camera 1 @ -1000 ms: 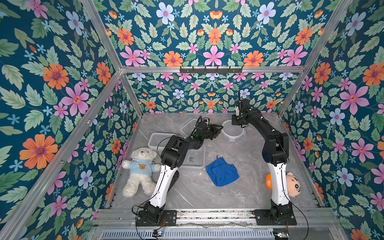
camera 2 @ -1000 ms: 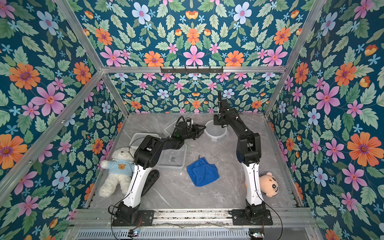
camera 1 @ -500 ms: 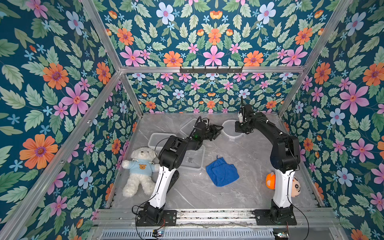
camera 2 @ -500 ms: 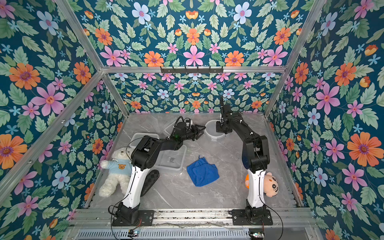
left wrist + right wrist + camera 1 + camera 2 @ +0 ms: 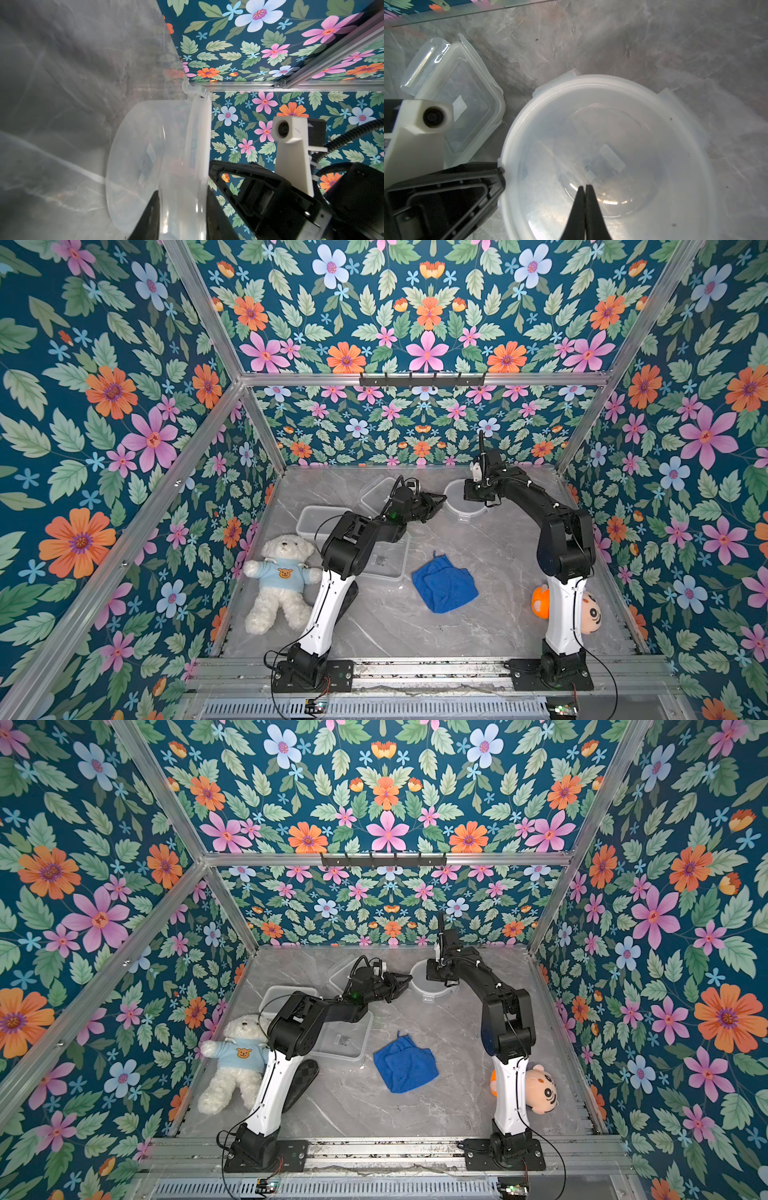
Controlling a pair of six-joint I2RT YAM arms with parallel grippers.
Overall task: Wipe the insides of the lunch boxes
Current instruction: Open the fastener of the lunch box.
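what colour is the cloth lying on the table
Solid bright blue. The cloth shows best in a top view, crumpled on the grey marble table.

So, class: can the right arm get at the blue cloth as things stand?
Probably yes: the blue cloth lies uncovered on the table, with nothing on it. But the right gripper is shut, empty, over the round lunch box at the back, so it must swing back and open first.

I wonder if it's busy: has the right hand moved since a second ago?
Yes. The right hand moved away from the back wall, toward the round lunch box.
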